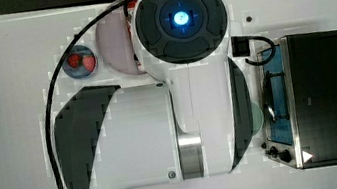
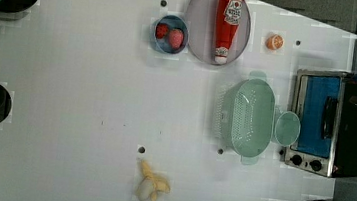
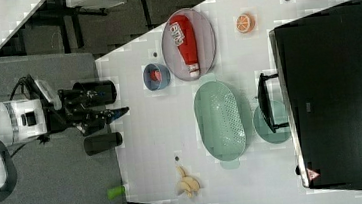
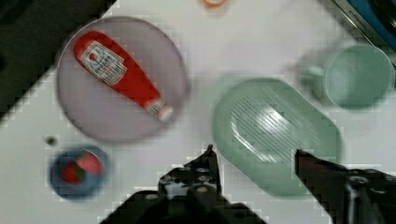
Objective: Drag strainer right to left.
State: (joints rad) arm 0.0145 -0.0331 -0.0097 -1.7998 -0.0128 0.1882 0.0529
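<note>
The strainer (image 2: 250, 117) is a large pale mint-green oval colander with a grid of holes. It lies on the white table next to the toaster oven, also seen in the right view (image 3: 219, 120). My gripper (image 4: 254, 156) is open, its two dark fingers (image 4: 208, 161) spread apart with nothing between them. In the wrist view the strainer (image 4: 271, 133) lies below and beyond the fingertips, apart from them. In the right view the gripper (image 3: 119, 110) hangs well away from the table, at the right view's left.
A mint mug (image 2: 287, 128) stands between strainer and toaster oven (image 2: 327, 123). A plate with a ketchup bottle (image 2: 218, 24), a bowl of strawberries (image 2: 170, 34), an orange (image 2: 274, 41) and a banana (image 2: 151, 183) lie around. Open table spreads toward the left view's left.
</note>
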